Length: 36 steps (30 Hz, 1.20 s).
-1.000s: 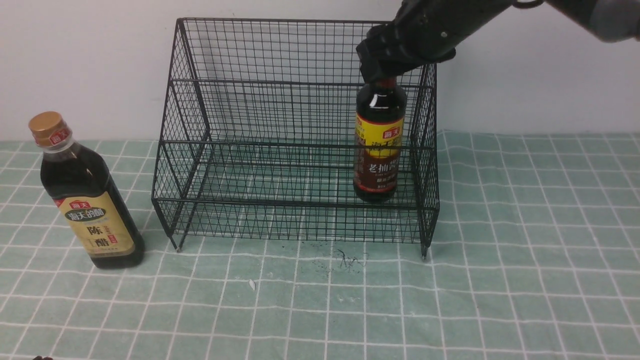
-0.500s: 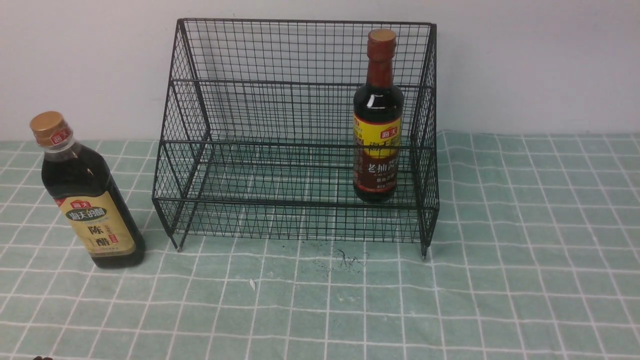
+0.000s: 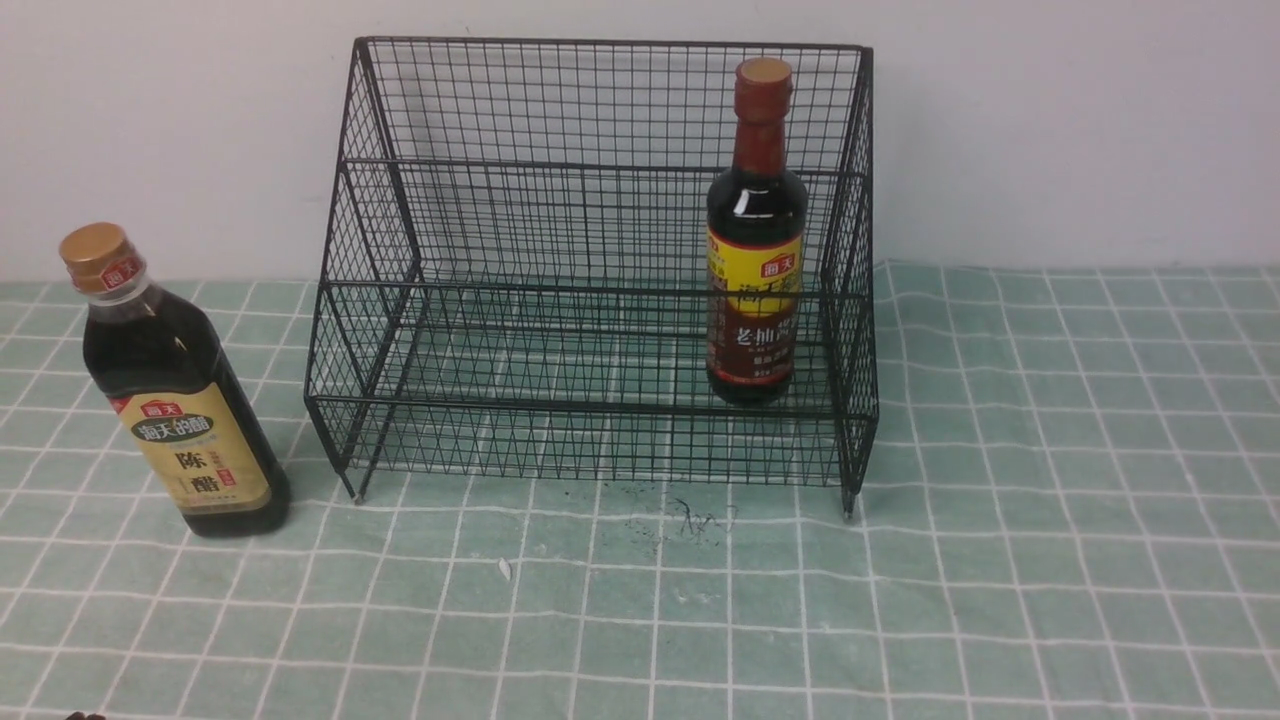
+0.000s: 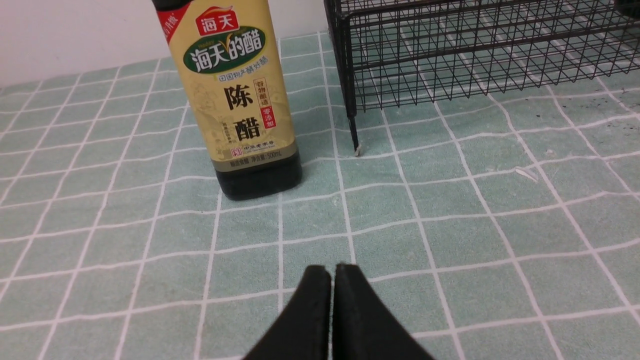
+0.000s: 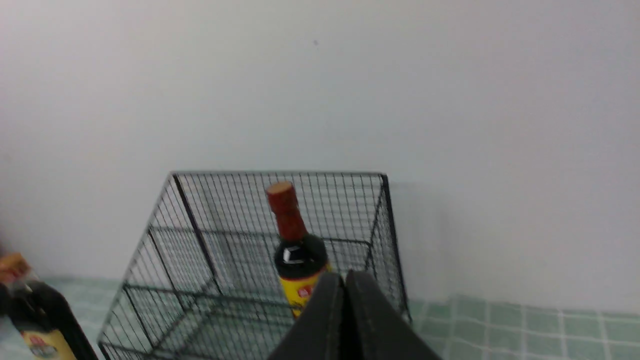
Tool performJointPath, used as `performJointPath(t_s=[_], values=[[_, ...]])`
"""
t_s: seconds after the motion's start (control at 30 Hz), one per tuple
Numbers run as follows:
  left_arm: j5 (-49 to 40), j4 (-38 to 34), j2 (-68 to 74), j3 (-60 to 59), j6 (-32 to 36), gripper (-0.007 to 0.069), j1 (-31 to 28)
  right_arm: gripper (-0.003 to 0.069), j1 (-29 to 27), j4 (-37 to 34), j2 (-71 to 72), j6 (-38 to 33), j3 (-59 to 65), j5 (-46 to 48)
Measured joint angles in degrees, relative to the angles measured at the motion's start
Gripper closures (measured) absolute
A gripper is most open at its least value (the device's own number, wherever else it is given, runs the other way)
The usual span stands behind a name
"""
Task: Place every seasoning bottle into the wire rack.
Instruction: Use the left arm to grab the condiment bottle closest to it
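Observation:
The black wire rack [image 3: 600, 230] stands at the back by the wall. The round bottle [image 3: 757, 230] with reddish-brown neck and yellow-and-maroon label stands upright on the rack's lower tier at its right end; it also shows in the right wrist view [image 5: 295, 240]. The squarish gold-capped bottle [image 3: 170, 390] with tan label stands on the cloth left of the rack, and close ahead in the left wrist view [image 4: 235, 95]. My left gripper [image 4: 332, 270] is shut and empty, low over the cloth before that bottle. My right gripper [image 5: 345, 277] is shut and empty, raised away from the rack. Neither arm shows in the front view.
A green checked cloth [image 3: 1050, 500] covers the table. A white wall [image 3: 1050, 120] rises right behind the rack. Dark specks [image 3: 690, 520] and a small white scrap [image 3: 505, 570] lie on the cloth in front of the rack. The rack's foot [image 4: 356, 145] stands near the squarish bottle.
One second ago my right gripper was over the round bottle's cap in the rack. It has since let go and left the front view. The bottle stays upright; nothing on the table moved in the last half second.

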<state>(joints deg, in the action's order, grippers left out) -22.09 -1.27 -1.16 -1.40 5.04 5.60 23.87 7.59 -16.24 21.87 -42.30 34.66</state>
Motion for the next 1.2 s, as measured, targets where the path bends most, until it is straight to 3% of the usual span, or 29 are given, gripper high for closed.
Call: performJointPath(t_s=[0.07,0.23,0.63,0.73,0.93,1.07,1.2], values=[[0.0,0.0,0.0,0.0,0.0,0.0634,0.0,0.0672,0.0,1.4,9.97,4.91,10.48,-6.51],[0.0,-0.05,0.12,0.0,0.0,0.0634,0.0,0.067,0.0,5.44,16.96,9.28,23.1,-12.04],[0.0,0.02,0.13,0.0,0.0,0.0634,0.0,0.0669,0.0,6.41,16.22,9.59,26.79,-14.74],[0.0,0.02,0.13,0.0,0.0,0.0634,0.0,0.0669,0.05,4.76,16.22,5.07,26.83,-16.33],[0.0,0.02,0.13,0.0,0.0,0.0634,0.0,0.0669,0.05,-9.01,16.22,-14.16,26.83,-16.85],[0.0,0.02,0.13,0.0,0.0,0.0634,0.0,0.0669,-0.27,-11.53,16.41,-20.17,27.15,-15.45],[0.0,0.02,0.13,0.0,0.0,0.0634,0.0,0.0669,-10.01,-11.52,16.93,-22.46,30.23,-13.21]])
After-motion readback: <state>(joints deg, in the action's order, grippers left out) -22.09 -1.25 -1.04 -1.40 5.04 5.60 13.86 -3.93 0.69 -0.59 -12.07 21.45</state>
